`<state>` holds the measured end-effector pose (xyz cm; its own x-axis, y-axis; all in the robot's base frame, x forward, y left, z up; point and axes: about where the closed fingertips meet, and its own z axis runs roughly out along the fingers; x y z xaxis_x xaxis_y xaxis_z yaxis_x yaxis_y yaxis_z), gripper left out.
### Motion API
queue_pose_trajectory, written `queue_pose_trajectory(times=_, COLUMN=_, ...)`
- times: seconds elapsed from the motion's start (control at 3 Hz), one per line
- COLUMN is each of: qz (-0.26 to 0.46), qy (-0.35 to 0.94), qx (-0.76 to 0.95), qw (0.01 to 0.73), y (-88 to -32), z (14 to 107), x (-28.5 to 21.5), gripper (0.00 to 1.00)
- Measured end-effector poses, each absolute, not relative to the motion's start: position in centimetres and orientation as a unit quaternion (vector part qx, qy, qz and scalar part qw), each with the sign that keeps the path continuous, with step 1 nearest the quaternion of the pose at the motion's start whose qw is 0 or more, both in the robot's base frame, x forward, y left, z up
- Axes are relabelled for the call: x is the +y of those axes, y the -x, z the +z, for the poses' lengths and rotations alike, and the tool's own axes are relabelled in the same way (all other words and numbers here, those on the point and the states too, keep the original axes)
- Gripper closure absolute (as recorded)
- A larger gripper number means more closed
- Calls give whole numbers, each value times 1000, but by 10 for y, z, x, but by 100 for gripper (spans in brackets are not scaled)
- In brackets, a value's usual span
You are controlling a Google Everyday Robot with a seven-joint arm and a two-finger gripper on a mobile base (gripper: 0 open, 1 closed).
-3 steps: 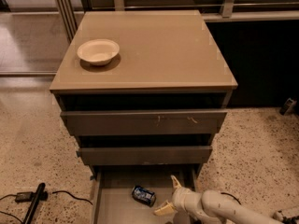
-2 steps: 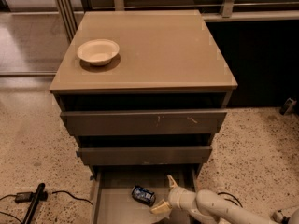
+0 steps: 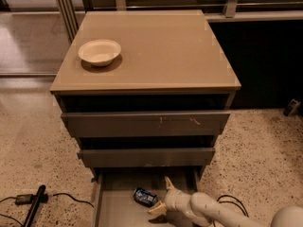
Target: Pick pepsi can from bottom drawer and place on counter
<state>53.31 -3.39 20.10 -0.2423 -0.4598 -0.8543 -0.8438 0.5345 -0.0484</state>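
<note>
The pepsi can (image 3: 145, 196), dark blue with silver ends, lies on its side on the grey floor of the open bottom drawer (image 3: 118, 209). My gripper (image 3: 162, 196) is inside the drawer just right of the can, open, with one cream finger (image 3: 169, 183) pointing up and back and the other (image 3: 156, 207) low beside the can. The fingers stand close to the can but do not close on it. The tan counter (image 3: 161, 46) tops the cabinet.
A white bowl (image 3: 99, 52) sits on the counter's left side. Two grey-fronted drawers (image 3: 147, 124) overhang the bottom drawer. A black tool and cable (image 3: 33, 205) lie on the speckled floor at left. My white arm (image 3: 222, 214) reaches in from the lower right.
My gripper has slid a little to the left, closer to the can. The can and bowl have not moved.
</note>
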Motion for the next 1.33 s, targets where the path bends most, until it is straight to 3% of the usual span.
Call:
queue_pose_trajectory(times=0.67, qz=190, qy=463, qx=753, qw=427, y=-545, z=167, x=-20, gripper=0)
queue_pose_trajectory(times=1.33, qz=214, qy=506, qx=735, qw=399, y=-522, z=146, x=20, gripper=0)
